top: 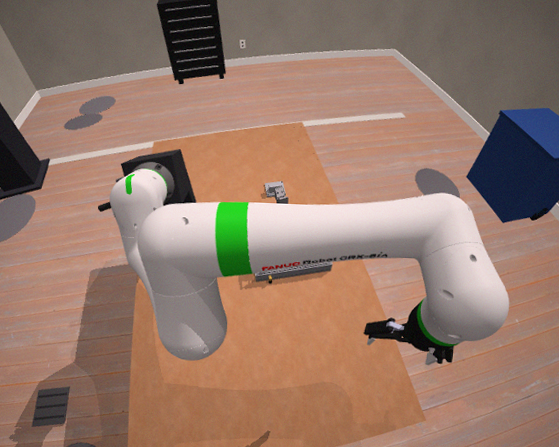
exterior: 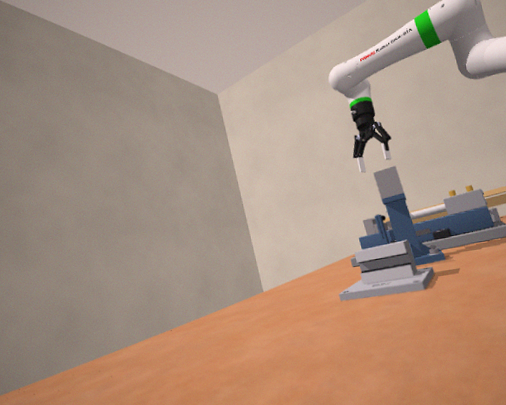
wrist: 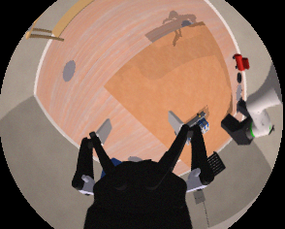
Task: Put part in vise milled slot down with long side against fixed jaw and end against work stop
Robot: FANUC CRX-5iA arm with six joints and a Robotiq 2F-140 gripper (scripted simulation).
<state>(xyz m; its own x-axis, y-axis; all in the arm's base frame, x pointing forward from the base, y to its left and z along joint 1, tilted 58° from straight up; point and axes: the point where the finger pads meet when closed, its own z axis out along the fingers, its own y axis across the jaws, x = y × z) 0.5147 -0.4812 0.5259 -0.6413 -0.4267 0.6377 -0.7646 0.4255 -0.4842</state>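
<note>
We see the orange tabletop stretching wide in the exterior view, its near and left parts bare of fixtures, its far edge running against the grey walls. The fixtures crowd together at the right: nearest is a grey block on its flat plate, behind it a blue stand with a grey piece standing upright on top, and farther right the blue vise on a grey base. We cannot tell for sure which grey piece is the part; none lies between the vise's jaws as far as we can make out.

In the top view the tabletop's right edge lies near the claw, which hangs across it, partly over the plank floor. Around the tabletop we see plank floor, a blue box far right and a black shelf at the far wall.

On the white arm we read "FANUC Robot CRX-5iA" in red and black, partly blurred.

The arm reaches out level from its black base, bends at the elbow and points the wrist straight down. In the exterior view the claw hangs high, above the upright grey piece and apart from it. Its fingers are spread fully apart and grip nothing.
</note>
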